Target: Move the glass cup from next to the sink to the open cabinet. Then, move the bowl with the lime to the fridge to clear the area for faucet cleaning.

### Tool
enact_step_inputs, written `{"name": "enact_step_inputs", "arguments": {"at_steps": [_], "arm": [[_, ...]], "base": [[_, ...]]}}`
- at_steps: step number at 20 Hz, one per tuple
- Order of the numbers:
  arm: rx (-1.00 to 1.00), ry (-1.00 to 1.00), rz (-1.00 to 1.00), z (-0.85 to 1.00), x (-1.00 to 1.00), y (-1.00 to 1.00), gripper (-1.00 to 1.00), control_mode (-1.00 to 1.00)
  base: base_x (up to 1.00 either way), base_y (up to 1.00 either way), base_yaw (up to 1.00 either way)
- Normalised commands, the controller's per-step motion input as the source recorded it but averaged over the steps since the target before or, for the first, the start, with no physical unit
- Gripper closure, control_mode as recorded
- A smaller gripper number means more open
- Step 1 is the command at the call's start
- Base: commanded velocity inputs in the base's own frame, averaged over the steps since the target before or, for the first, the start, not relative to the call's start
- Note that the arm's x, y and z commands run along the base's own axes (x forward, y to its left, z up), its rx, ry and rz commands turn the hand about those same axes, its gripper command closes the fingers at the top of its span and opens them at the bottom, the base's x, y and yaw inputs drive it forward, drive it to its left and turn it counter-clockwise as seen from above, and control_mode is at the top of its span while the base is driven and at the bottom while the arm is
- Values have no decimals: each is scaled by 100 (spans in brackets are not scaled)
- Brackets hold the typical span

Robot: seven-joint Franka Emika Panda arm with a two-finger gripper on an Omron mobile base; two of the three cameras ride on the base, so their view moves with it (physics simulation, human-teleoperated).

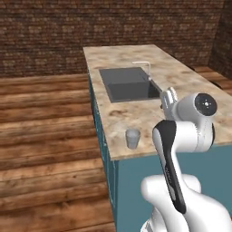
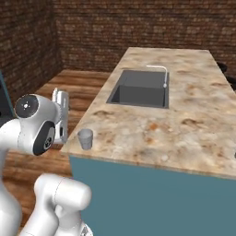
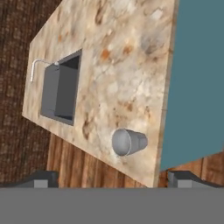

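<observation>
The glass cup [image 1: 132,138] is seen upright near the tabletop [image 1: 136,113] corner, apart from the sink [image 1: 128,84]. The tool [image 3: 113,178] is held apart above it, empty.

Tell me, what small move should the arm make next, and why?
Probably lower the open pincer toward the glass cup. The cup stands upright and untouched near the countertop's corner, and the pincer holds nothing.

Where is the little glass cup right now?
The glass cup stands upright on the marble counter, close to its near front corner. The sink is farther back on the same counter, and nothing touches the cup.
</observation>
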Motion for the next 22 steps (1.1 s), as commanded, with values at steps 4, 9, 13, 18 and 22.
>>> {"name": "enact_step_inputs", "arguments": {"at_steps": [4, 9, 13, 18, 22], "arm": [[0, 0, 0, 0, 0, 0, -100, 100], [0, 15, 5, 0, 43, -7, -100, -100], [-6, 47, 32, -2, 56, -1, -100, -100], [-24, 31, 70, -57, -2, 0, -100, -100], [-21, 6, 80, -94, -15, -10, -100, -100]], "base": [[67, -1, 0], [29, -3, 0], [0, 0, 0], [0, 0, 0], [0, 0, 0]]}}
